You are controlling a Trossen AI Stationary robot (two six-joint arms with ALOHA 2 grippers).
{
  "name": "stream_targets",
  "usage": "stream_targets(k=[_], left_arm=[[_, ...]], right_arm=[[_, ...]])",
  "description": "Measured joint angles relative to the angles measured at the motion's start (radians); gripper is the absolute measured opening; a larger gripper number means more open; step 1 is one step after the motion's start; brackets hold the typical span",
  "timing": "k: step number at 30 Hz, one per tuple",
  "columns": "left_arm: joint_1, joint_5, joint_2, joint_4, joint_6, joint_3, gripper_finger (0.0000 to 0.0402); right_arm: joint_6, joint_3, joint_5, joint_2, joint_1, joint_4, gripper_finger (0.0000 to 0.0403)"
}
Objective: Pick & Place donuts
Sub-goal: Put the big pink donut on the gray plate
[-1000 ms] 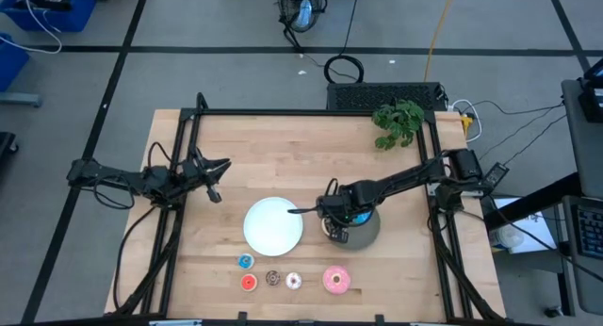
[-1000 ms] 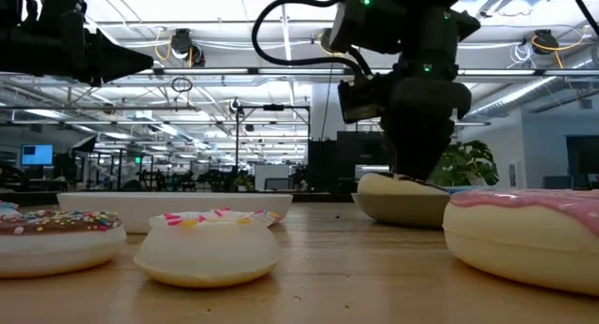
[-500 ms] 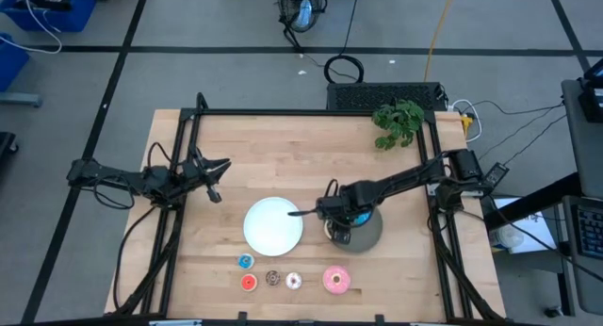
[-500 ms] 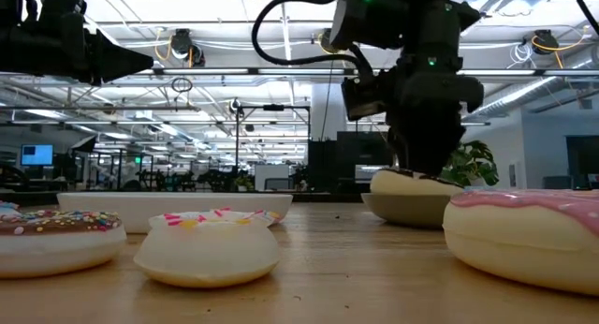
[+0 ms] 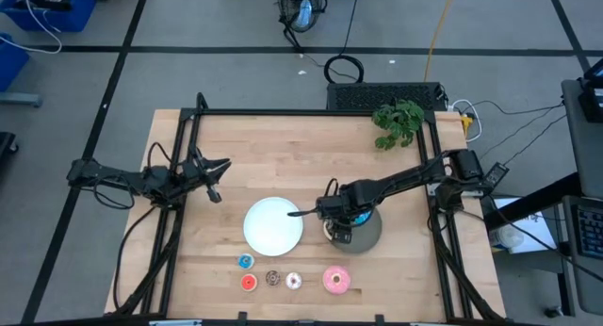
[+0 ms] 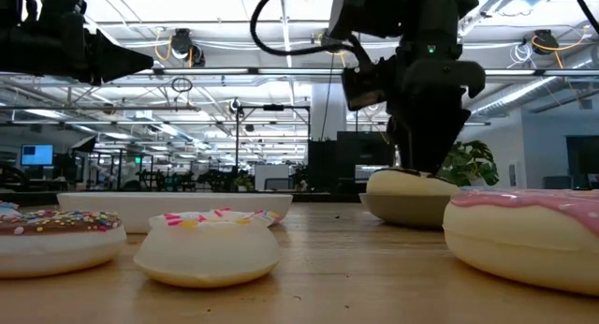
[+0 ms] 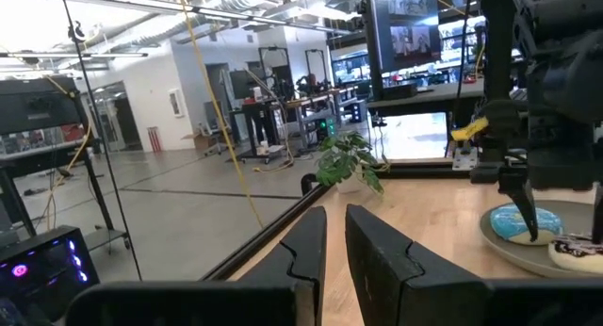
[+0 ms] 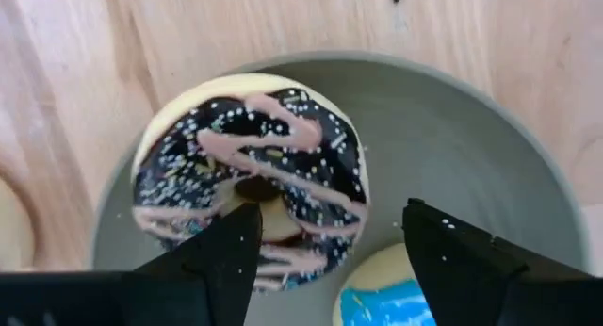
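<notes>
Donuts are in two places on my table. At the far left, my left pincer waits above the bare wood, away from everything, with its fingers almost pressed together and holding nothing. Next comes the white plate, and in front of it I see a row near the table edge: tiny blue donut, tiny red donut, tiny brown donut, tiny whitish-pink donut and the larger pink donut. Further right is the grey plate. On it lie the dark brown donut with sprinkles and, just beside it, the blue donut. My right pincer hangs over this plate, fingers spread wide and gripping nothing, with the dark brown donut showing between them.
</notes>
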Motion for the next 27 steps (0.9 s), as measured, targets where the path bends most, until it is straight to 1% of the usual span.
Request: stream_targets(k=[4, 7, 10, 13, 15, 18, 22, 25, 27], left_arm=[[0.0, 0.0, 0.0, 0.002, 0.0, 0.0, 0.0051], [0.0, 0.0, 0.0, 0.005, 0.002, 0.0, 0.0051], [0.0, 0.0, 0.0, 0.011, 0.002, 0.0, 0.0051], [0.0, 0.0, 0.0, 0.01, 0.002, 0.0, 0.0051], [0.0, 0.0, 0.0, 0.01, -0.002, 0.0, 0.0051], [0.0, 0.0, 0.0, 0.01, -0.005, 0.0, 0.0051], [0.0, 0.0, 0.0, 0.013, -0.005, 0.0, 0.0051], [0.0, 0.0, 0.0, 0.02, -0.005, 0.0, 0.0051], [0.0, 0.0, 0.0, 0.022, -0.005, 0.0, 0.0051]], right_arm=[[0.006, 0.033, 0.021, -0.061, 0.007, -0.049, 0.0242], [0.029, 0.088, 0.085, -0.124, 0.035, -0.132, 0.0242], [0.056, 0.14, 0.161, -0.184, 0.088, -0.202, 0.0242], [0.092, 0.161, 0.203, -0.235, 0.152, -0.202, 0.0238], [0.128, 0.163, 0.22, -0.254, 0.197, -0.189, 0.0227], [0.191, 0.163, 0.249, -0.252, 0.272, -0.18, 0.0197], [0.26, 0.163, 0.259, -0.222, 0.352, -0.165, 0.0136], [0.264, 0.163, 0.254, -0.189, 0.398, -0.148, 0.0081], [0.233, 0.163, 0.234, -0.168, 0.422, -0.129, 0.0045]])
